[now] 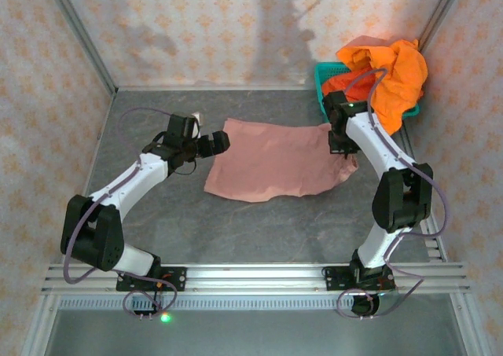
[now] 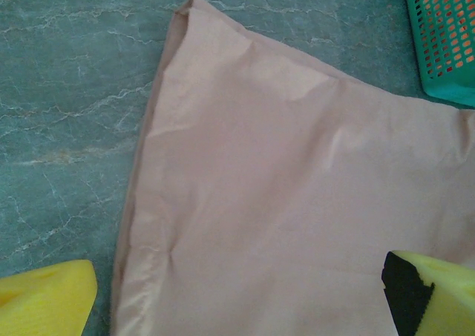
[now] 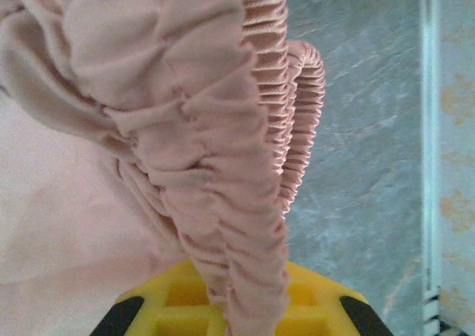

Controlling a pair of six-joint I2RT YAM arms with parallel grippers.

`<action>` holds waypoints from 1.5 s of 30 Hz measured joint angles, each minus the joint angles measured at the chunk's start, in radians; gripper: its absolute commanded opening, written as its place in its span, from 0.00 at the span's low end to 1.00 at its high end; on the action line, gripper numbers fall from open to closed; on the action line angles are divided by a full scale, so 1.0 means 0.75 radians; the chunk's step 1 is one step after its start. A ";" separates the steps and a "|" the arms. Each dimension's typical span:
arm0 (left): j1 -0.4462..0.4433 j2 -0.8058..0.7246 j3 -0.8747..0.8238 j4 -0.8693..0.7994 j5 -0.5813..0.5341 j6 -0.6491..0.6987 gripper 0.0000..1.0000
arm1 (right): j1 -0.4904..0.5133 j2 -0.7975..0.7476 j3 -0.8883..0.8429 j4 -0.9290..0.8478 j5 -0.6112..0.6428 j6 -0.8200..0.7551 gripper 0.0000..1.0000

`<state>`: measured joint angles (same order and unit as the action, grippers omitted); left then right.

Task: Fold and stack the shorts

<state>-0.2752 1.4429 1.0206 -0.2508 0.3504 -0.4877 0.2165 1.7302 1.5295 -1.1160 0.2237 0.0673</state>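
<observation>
Gathered pink waistband (image 3: 223, 128) pinched in a robot's right gripper (image 1: 344, 153), with the rest of the shorts spread on a grey table (image 1: 157, 222).

Seen up close, the elastic edge of the pink shorts (image 1: 275, 163) bunches between yellow fingers (image 3: 319, 291) closed on it, probably so that this end can be lifted and carried over for a fold. The shorts lie mostly flat, just in front of the teal basket (image 1: 322, 75) and stretching away to its left. The right gripper sits directly in front of the basket. The left gripper (image 1: 218, 141) hovers well to the basket's left, over the shorts' opposite edge, its yellow pads (image 2: 44, 302) spread wide and holding nothing, seemingly placed to take that side. Orange shorts (image 1: 393, 69) are heaped in the basket and spill over its rim, waiting their turn, so no stack exists yet.
</observation>
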 measured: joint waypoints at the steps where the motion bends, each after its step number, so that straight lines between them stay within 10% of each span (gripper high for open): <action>1: 0.000 -0.001 0.001 -0.001 0.001 0.000 1.00 | 0.000 0.000 0.017 -0.018 0.026 -0.008 0.00; 8: -0.027 0.003 0.070 -0.023 0.021 0.010 0.87 | 0.026 0.000 0.146 -0.131 0.207 -0.065 0.00; 18: -0.171 0.345 0.309 -0.035 0.120 -0.042 0.01 | 0.066 0.001 0.210 -0.176 0.288 -0.114 0.00; 45: -0.321 0.737 0.327 -0.028 0.037 -0.118 0.00 | 0.066 0.001 0.253 -0.205 0.415 -0.179 0.00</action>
<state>-0.5159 1.9957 1.2655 -0.2718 0.3779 -0.5762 0.2661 1.7306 1.7191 -1.2697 0.5350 -0.0666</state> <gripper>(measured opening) 0.040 0.081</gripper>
